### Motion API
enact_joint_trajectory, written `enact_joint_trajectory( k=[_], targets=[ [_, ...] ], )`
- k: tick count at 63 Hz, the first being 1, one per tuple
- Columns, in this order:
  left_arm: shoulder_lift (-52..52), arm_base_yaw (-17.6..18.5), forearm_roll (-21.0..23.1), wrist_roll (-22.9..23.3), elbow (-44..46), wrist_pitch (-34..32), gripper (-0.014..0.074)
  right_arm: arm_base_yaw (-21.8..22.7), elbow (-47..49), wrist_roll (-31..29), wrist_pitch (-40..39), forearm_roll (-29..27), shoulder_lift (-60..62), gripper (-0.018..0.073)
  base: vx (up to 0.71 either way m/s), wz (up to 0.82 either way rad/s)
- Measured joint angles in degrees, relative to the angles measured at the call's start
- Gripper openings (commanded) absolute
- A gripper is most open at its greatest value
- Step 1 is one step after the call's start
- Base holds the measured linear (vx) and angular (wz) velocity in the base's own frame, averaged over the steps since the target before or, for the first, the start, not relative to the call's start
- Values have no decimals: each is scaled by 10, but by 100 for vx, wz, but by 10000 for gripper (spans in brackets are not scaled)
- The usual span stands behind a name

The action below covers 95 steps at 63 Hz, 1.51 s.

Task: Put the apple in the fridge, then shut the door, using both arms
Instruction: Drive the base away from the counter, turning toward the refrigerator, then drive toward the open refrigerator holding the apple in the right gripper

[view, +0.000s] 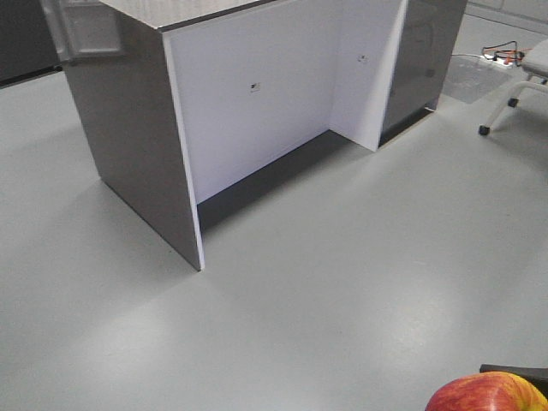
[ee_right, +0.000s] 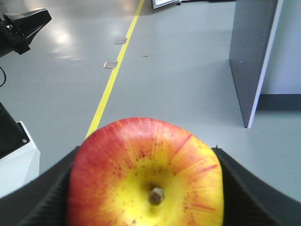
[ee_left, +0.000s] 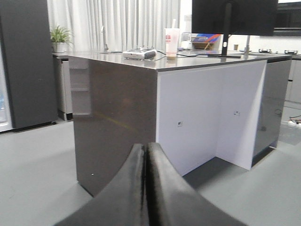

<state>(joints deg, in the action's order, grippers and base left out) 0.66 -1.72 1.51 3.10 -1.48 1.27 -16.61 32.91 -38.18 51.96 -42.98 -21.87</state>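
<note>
**Right gripper** (ee_right: pixel 146 153): clenched on the apple (ee_right: pixel 146 174). The ribbed black fingers (ee_right: pixel 247 190) press against the fruit's left and right sides. The apple's stem end faces the wrist camera, showing a yellow patch around the short stem and red skin toward the rim. The apple hangs in the air above the grey floor (ee_right: pixel 178 61), well apart from the counter (ee_right: pixel 251 56).

**Left gripper** (ee_left: pixel 144 149): clenched, both fingers pressed flat together with nothing between them. It points toward the counter's dark grey side panel.

**Front view:** the apple shows only as a red-and-yellow curve at the bottom right edge. The counter stands ahead on the floor, with dark grey outer panels and a white recessed inner face.

**Surroundings:** the counter top carries a cup (ee_left: pixel 171 41) with a straw, a small silver device (ee_left: pixel 139 53), a potted plant (ee_left: pixel 59 38) and a monitor (ee_left: pixel 233 16). A tall dark fridge (ee_left: pixel 29 61) stands left of the counter. A yellow line (ee_right: pixel 112 80) runs across the floor
</note>
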Motion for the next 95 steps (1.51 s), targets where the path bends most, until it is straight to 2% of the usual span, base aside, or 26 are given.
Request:
enact_joint_trajectory(
  k=[95],
  targets=[
    [0,0,0,0,0,0,-6,0,0,0,0,-1,0,363,-8,30]
  ],
)
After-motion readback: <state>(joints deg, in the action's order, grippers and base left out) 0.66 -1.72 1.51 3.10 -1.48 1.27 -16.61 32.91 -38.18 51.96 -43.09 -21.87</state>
